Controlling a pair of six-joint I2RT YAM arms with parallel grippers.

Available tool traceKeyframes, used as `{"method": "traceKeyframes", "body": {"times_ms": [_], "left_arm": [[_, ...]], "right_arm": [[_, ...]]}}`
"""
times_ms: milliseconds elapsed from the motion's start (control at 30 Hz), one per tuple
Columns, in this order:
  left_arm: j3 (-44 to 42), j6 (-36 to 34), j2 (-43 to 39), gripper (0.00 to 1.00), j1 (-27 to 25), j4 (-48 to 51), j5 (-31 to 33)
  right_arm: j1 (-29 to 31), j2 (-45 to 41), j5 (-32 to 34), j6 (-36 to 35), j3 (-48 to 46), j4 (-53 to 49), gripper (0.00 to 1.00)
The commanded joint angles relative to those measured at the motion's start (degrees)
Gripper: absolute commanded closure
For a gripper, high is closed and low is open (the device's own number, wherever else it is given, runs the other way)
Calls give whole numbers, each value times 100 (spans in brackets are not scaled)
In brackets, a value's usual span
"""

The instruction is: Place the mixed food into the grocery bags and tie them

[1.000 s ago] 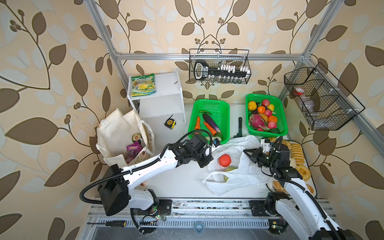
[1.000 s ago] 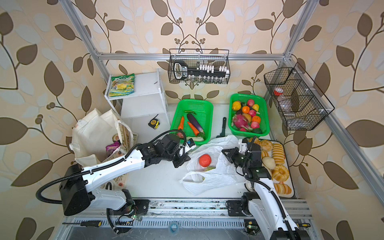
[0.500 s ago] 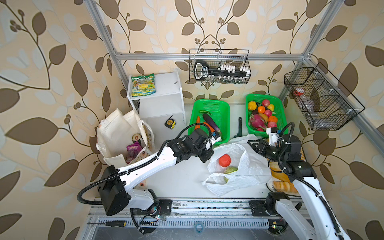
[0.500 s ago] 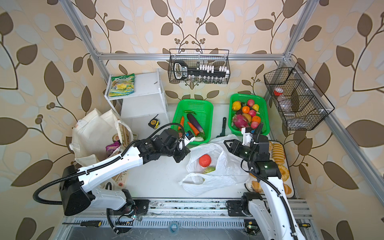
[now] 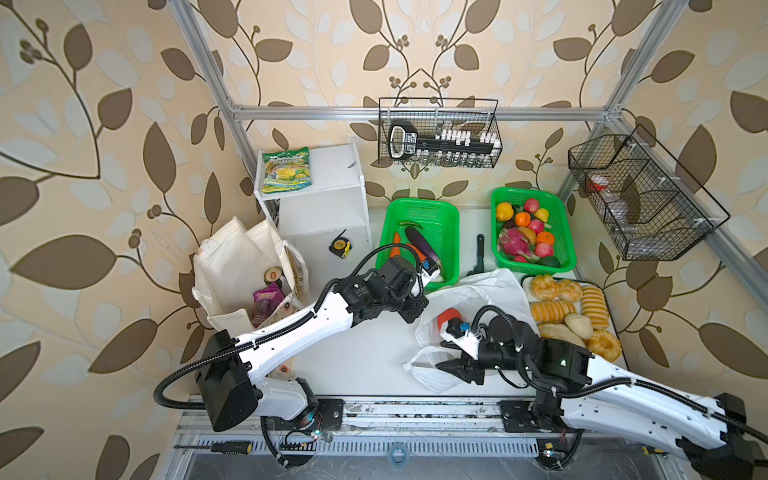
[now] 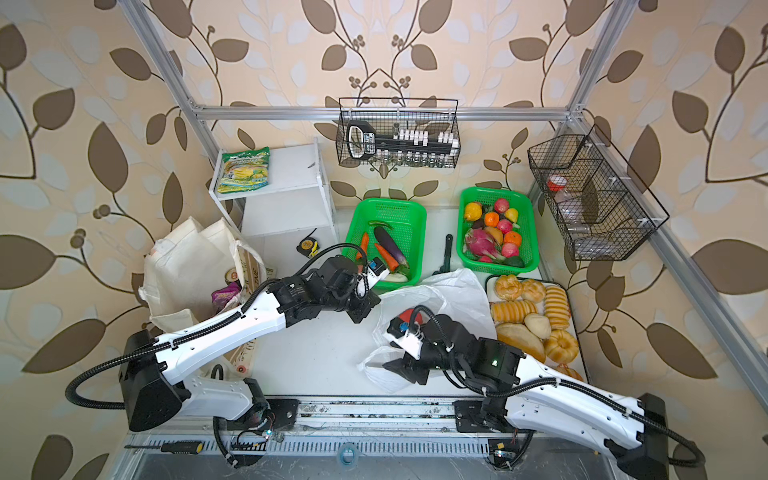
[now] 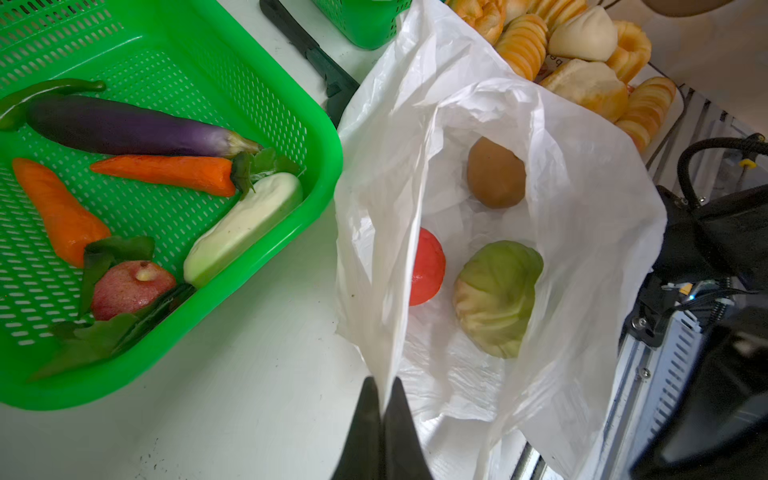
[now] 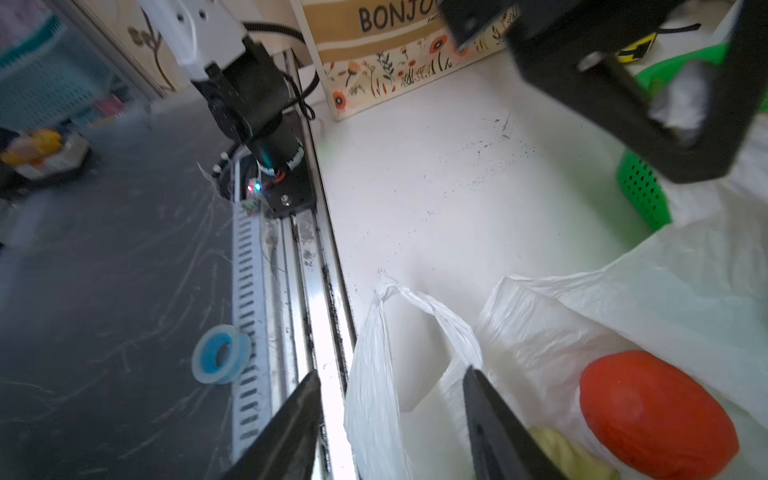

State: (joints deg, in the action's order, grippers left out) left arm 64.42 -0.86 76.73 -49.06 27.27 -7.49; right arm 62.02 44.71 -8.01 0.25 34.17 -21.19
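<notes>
The thin white plastic bag (image 5: pixel 490 299) (image 6: pixel 453 295) lies mouth-open in the middle of the table. Inside it the left wrist view shows a brown potato (image 7: pixel 494 172), a red tomato (image 7: pixel 426 266) and a pale green cabbage (image 7: pixel 498 297). My left gripper (image 5: pixel 410 314) (image 7: pixel 384 384) is shut on a strip of the bag's rim at its left side. My right gripper (image 5: pixel 453 368) (image 8: pixel 390 374) stands open at the bag's near end, with a twisted bag handle (image 8: pixel 374 374) between its fingers. The cream canvas tote (image 5: pixel 237 266) stands at the left, holding a purple pouch (image 5: pixel 266 297) and a can (image 5: pixel 273 274).
A green basket of vegetables (image 5: pixel 419 208) sits just behind my left gripper, and a fruit basket (image 5: pixel 532 195) to its right. A tray of bread rolls (image 5: pixel 573 316) borders the bag's right side. White shelf (image 5: pixel 324 199), tape measure (image 5: pixel 340 248), black tool (image 5: pixel 479 257). The front rail (image 8: pixel 299 257) runs beside my right gripper.
My right arm has swung from the bag's far right side round to its near end and opened. My left gripper has shut on the bag's rim.
</notes>
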Motion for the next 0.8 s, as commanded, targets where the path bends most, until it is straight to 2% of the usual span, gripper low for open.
{"method": "traceKeyframes", "body": {"times_ms": [0, 100, 233, 500, 567, 633, 767], "left_arm": [[185, 149, -29, 100, 34, -56, 48], [167, 204, -34, 100, 31, -72, 48], [167, 248, -19, 100, 33, -104, 19], [152, 314, -92, 100, 35, -82, 24], [128, 340, -104, 100, 31, -101, 27], [115, 363, -121, 100, 36, -101, 34], [102, 424, -181, 100, 31, -108, 82]], "right_arm": [[179, 187, 1205, -842, -110, 406, 42], [179, 459, 1524, -960, -104, 344, 42], [181, 815, 1104, -1306, -142, 426, 41], [261, 1578, 1754, -1305, 26, 492, 42], [323, 1758, 2104, -1310, 44, 490, 43], [362, 1848, 2435, -1265, 24, 581, 51], [431, 1491, 2450, -1237, -139, 1030, 88]]}}
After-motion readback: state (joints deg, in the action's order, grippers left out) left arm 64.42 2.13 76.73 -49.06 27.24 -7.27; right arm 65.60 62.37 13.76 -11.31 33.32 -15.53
